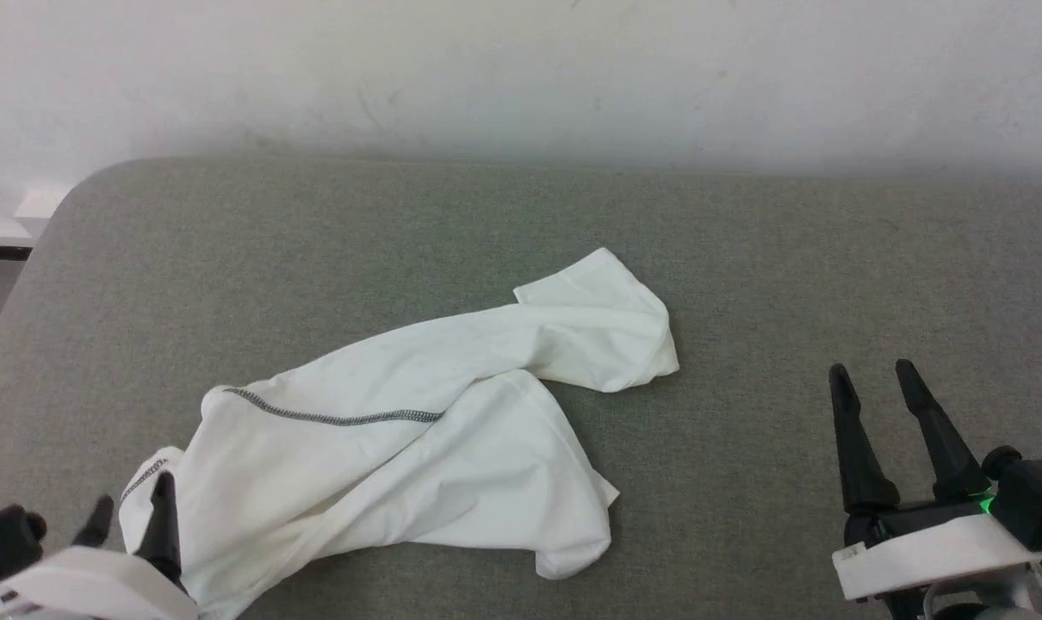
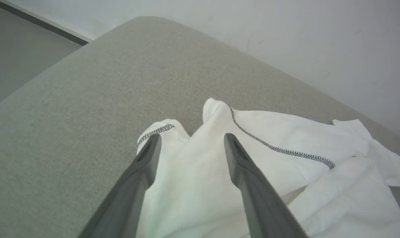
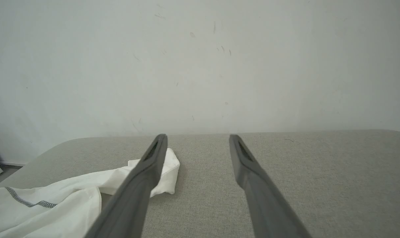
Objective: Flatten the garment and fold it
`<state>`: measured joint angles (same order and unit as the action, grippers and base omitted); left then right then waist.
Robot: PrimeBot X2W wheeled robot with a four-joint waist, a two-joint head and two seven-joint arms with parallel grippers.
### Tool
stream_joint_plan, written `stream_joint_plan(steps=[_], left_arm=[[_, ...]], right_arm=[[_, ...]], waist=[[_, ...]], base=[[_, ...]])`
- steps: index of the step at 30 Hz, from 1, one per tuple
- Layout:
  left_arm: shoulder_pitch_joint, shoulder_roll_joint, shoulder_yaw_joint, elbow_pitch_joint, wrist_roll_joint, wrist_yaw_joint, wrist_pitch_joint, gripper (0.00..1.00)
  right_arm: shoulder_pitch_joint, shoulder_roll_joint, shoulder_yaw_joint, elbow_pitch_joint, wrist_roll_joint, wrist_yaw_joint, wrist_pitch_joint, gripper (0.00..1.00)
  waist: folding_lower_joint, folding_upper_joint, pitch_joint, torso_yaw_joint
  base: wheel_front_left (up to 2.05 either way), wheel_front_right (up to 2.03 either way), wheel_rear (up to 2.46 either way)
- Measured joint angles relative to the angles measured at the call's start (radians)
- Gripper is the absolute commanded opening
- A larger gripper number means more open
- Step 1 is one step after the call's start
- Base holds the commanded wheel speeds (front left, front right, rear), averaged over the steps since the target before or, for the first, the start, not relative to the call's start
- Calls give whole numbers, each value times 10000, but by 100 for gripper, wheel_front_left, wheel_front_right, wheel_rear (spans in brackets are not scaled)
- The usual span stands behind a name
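Head view: garment lies crumpled and twisted on the counter, left gripper wide open over its near-left seamed edge (cloth contact unclear), right gripper wide open, empty, well apart; I'd pinch opposite corners, single layer, and spread flat.

the left gripper sits at the lower left of the head view, its two dark fingers spread wide and empty, pointing forward. the right gripper is at the lower right, fingers likewise wide apart, holding nothing.
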<state>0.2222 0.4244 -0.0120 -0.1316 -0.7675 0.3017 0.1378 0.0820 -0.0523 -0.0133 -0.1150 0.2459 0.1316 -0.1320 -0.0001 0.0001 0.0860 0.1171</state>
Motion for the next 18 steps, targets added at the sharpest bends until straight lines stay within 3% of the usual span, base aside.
stream_joint_plan(steps=[4, 8, 16, 18], left_arm=[[-993, 554, -117, -384, 431, -270, -15, 100], [-2601, 1216, -991, -40, 773, -922, 995, 100], [-5450, 1994, -2324, 3298, 800, -2261, 3555, 100], [-5842, 2013, -2577, 4090, 802, -2406, 4025, 100]], right_arm=[[1, -2, 0, -25, 0, 0, 13, 100], [-73, 0, 65, -113, -17, 0, 84, 100], [-412, 0, 228, -148, -88, 0, 96, 100], [-417, 0, 242, -111, -86, 0, 90, 100]], waist=[[0, 0, -12, -127], [1, 0, 135, -263], [3, 0, 548, -881], [3, 0, 661, -1063]], base=[[0, 0, 0], [0, 0, 0], [0, 0, 0], [0, 0, 0]])
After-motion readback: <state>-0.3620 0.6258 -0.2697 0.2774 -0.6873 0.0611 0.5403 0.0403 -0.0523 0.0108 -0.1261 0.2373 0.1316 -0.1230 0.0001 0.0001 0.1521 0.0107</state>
